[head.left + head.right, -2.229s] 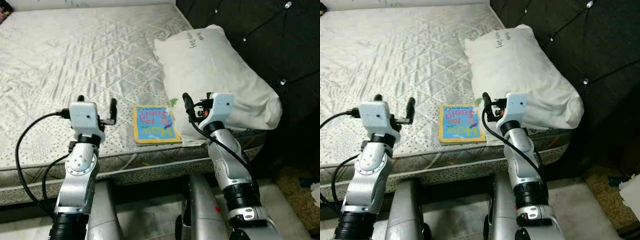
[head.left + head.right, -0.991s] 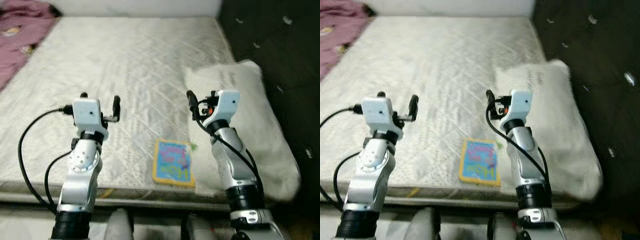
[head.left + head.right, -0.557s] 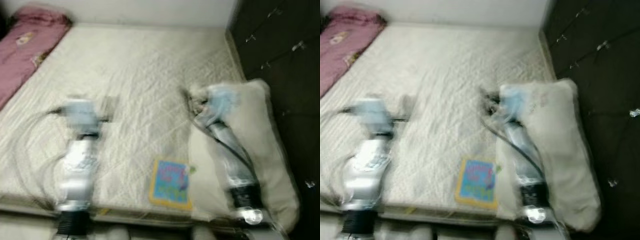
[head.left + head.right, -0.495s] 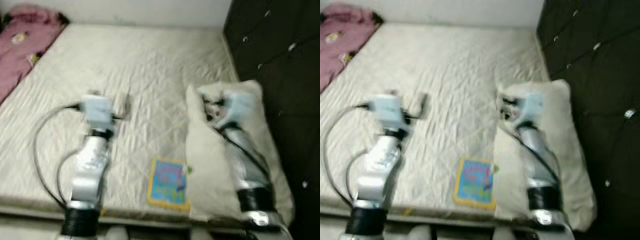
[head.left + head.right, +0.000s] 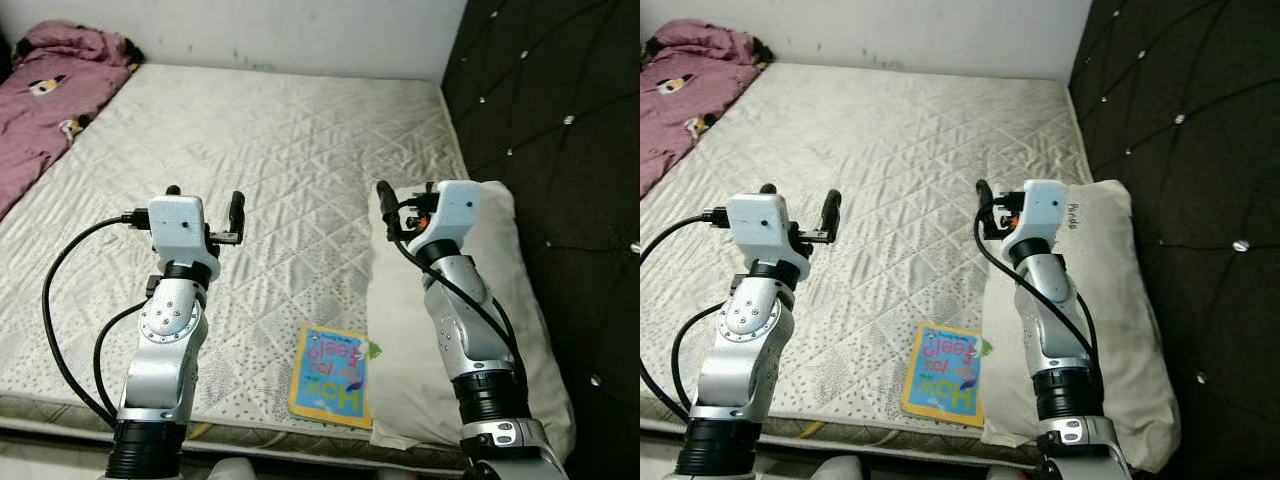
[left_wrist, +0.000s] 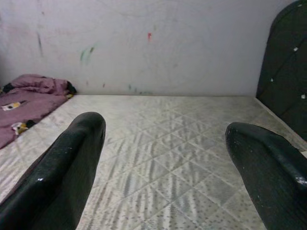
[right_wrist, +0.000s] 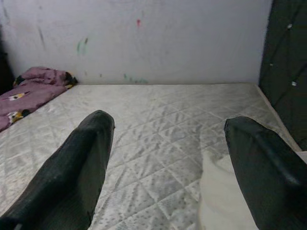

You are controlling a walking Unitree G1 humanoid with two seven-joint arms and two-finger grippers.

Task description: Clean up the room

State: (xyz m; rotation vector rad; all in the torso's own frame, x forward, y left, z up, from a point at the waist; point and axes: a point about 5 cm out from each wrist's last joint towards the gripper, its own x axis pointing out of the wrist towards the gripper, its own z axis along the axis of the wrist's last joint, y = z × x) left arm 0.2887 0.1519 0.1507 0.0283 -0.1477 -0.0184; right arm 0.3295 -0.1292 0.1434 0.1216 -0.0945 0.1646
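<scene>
Yellow-bordered blue book point(image 5: 329, 375), its cover lettered "HOW" and "FEEL" upside down, lies flat near the mattress point(image 5: 290, 150) edge, touching the white pillow point(image 5: 520, 330). Left gripper point(image 5: 203, 199) and right gripper point(image 7: 168, 158) hover wide open, empty. Purple blanket point(image 5: 50, 75) lies far off.
</scene>
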